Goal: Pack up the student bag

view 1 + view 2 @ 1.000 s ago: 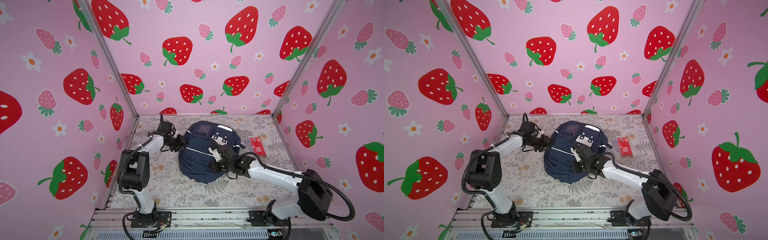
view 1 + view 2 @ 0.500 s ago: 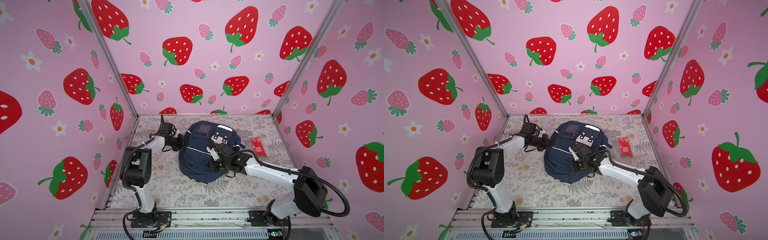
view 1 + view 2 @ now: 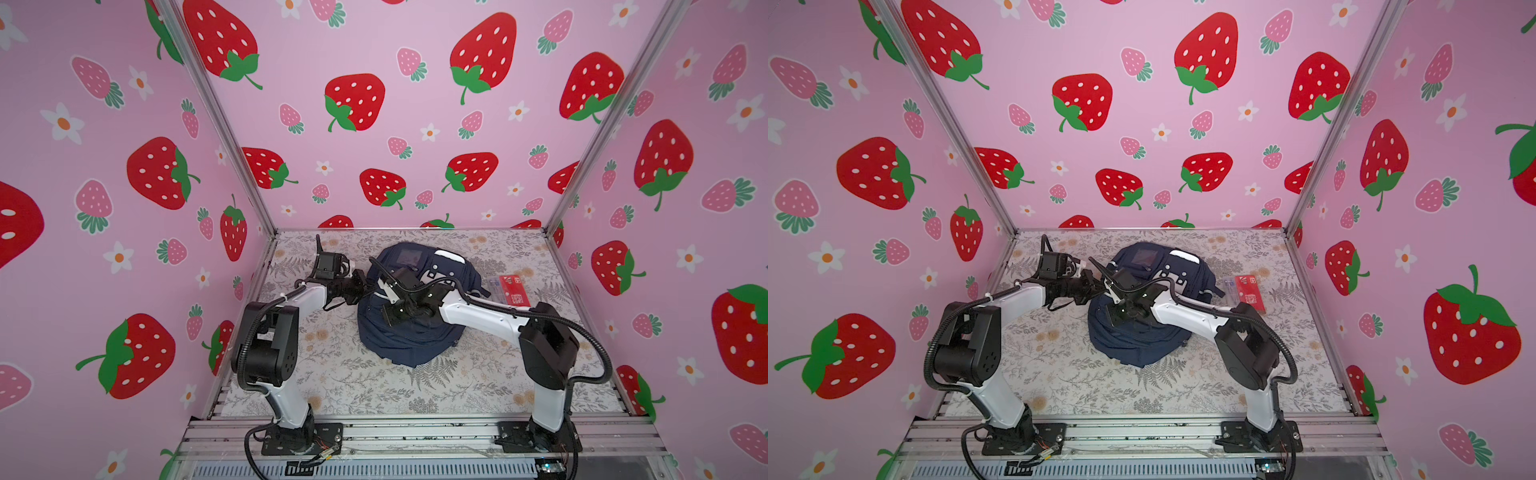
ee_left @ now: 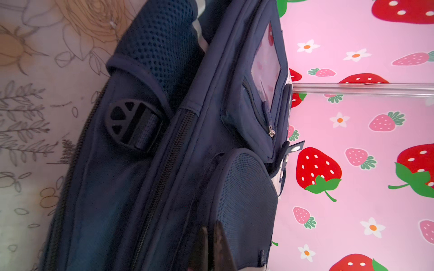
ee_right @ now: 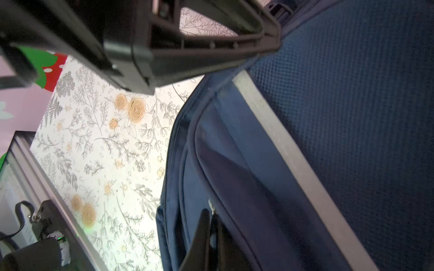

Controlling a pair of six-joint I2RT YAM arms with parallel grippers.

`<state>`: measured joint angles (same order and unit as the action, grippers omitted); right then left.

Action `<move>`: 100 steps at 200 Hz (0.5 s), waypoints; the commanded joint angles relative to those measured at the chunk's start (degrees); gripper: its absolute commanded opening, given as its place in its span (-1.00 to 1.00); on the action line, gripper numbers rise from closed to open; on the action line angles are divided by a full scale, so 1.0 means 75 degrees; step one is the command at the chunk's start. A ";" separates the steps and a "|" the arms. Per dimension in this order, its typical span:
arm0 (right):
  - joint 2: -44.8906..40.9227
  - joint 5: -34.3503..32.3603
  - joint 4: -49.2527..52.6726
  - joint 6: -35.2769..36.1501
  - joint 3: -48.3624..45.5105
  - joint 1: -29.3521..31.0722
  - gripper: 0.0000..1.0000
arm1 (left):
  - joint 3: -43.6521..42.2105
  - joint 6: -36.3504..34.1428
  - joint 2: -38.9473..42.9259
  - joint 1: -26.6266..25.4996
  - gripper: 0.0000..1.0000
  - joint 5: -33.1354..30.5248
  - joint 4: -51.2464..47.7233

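Since the worktop [image 3: 332, 374] is walled on three sides, your student bag [image 3: 415, 345] has little room: it lies just past centre toward 12 o'clock, near the back wall. It is navy, soft and slumped. I judge it bulky but limp, so expect it to sag and drag rather than lift as one piece. Take hold at firm parts such as piped seams, straps or zip pulls.

Open room lies toward 6 o'clock, where bare surface runs to the front rail [image 3: 415, 432]. A red packet [image 3: 513, 289] lies at the bag's 3 o'clock, close by.

Your left gripper [image 4: 210, 232] sits at the bag's 9 o'clock flank, jaws closed beside the mesh pocket [image 4: 244, 199]. I cannot tell whether it pinches fabric. Your right gripper [image 5: 210, 218] rests on the bag's top, also closed, with a small metal zip part [image 5: 212, 205] at its tips.
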<state>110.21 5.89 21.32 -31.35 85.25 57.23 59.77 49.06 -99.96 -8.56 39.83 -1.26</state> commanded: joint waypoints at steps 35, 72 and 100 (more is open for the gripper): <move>-0.0986 0.0167 0.0241 0.0782 -0.0578 -0.1023 -1.00 | -0.0529 0.0248 0.1107 -0.0197 -1.00 0.0121 -0.0103; -0.1672 0.0792 0.0523 0.1556 -0.1406 -0.1188 -1.00 | -0.0616 0.0182 0.1254 -0.0416 -0.95 0.0536 -0.0050; -0.1924 0.1295 0.0172 0.1484 -0.1999 -0.1116 -1.00 | -0.0200 -0.0155 0.1096 -0.0524 -0.32 0.0454 -0.0594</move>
<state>97.41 14.11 23.66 -22.33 73.12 49.21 55.20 49.19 -91.94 -12.08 41.23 -2.59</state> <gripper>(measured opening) 0.078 0.277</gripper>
